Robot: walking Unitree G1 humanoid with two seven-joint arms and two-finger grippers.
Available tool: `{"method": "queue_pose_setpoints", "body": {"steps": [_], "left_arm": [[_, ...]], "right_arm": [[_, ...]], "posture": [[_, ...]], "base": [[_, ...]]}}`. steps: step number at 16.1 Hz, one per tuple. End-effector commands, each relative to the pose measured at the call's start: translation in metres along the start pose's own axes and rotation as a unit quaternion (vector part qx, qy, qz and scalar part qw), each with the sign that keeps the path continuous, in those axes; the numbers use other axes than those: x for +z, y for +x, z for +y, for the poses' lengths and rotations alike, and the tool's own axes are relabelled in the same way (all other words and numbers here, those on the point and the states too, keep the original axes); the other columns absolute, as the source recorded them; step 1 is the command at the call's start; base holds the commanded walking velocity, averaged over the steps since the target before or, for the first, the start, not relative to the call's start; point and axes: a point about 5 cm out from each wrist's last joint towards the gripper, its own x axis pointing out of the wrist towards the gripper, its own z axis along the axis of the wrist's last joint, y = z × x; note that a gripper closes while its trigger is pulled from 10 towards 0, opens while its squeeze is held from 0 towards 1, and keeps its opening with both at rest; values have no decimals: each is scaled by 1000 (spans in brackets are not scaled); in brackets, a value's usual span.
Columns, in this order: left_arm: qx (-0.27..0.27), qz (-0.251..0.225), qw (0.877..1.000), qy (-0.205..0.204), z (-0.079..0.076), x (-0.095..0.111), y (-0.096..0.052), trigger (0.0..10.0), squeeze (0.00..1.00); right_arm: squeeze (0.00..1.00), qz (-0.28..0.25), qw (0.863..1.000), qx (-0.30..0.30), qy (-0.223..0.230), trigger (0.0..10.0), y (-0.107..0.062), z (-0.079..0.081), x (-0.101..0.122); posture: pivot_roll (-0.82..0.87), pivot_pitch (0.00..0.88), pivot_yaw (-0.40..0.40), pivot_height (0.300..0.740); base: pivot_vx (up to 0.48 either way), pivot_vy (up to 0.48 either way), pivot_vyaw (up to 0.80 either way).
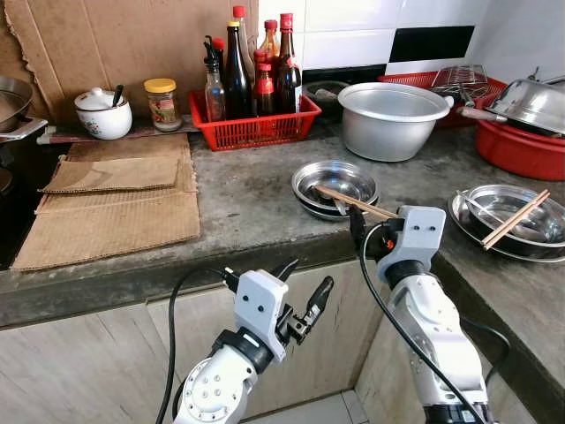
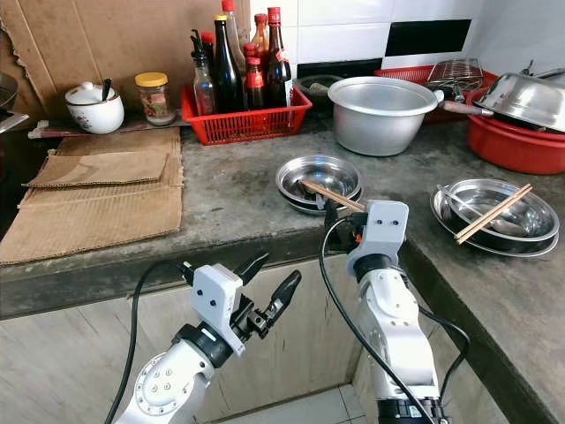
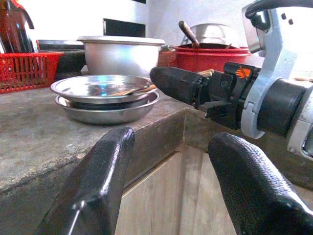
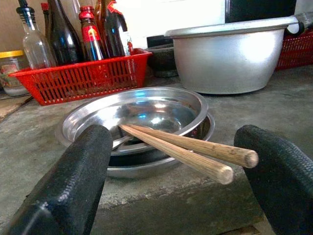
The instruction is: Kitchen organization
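Note:
A pair of wooden chopsticks lies across two stacked steel plates near the front edge of the grey counter, with its ends sticking out over the edge. My right gripper is at that edge and open. In the right wrist view the chopsticks' ends lie between the two wide-apart fingers and touch neither. My left gripper hangs open and empty in front of the counter edge and the cabinet, left of the right gripper.
Another steel plate stack with chopsticks sits on the right counter. Behind are a large metal pot, a red basket of bottles and a red basin. Cardboard sheets cover the left counter.

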Motion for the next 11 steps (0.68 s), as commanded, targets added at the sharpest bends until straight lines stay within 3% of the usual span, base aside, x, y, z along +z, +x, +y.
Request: {"method": "queue_pose_setpoints", "body": {"steps": [1, 5, 6, 7, 9, 11], "left_arm": [[-7, -20, 1000, 3, -1, 8, 1, 10000, 0], [-4, -18, 1000, 3, -1, 8, 1, 10000, 0], [-4, -18, 1000, 4, 0, 8, 1, 10000, 0], [-3, -17, 1000, 4, 0, 8, 1, 10000, 0], [-2, -17, 1000, 4, 0, 8, 1, 10000, 0], [-1, -16, 1000, 4, 0, 8, 2, 10000, 0]], "right_arm": [[0, -9, 1000, 6, 2, 10000, 4, 4, 3], [0, -13, 1000, 7, 2, 10000, 7, 6, 4], [0, -13, 1000, 9, 2, 9490, 7, 7, 4], [0, -14, 1000, 10, 4, 4824, 8, 7, 4], [0, -14, 1000, 10, 6, 39, 9, 8, 4], [0, -15, 1000, 9, 6, 0, 11, 8, 5]], "posture": [[19, 0, -36, 740], [20, 6, -38, 740], [20, 8, -39, 740], [19, 8, -40, 740], [18, 9, -41, 740], [19, 10, -42, 740]], "base": [[0, 0, 0], [0, 0, 0], [0, 0, 0], [0, 0, 0], [0, 0, 0], [0, 0, 0]]}}
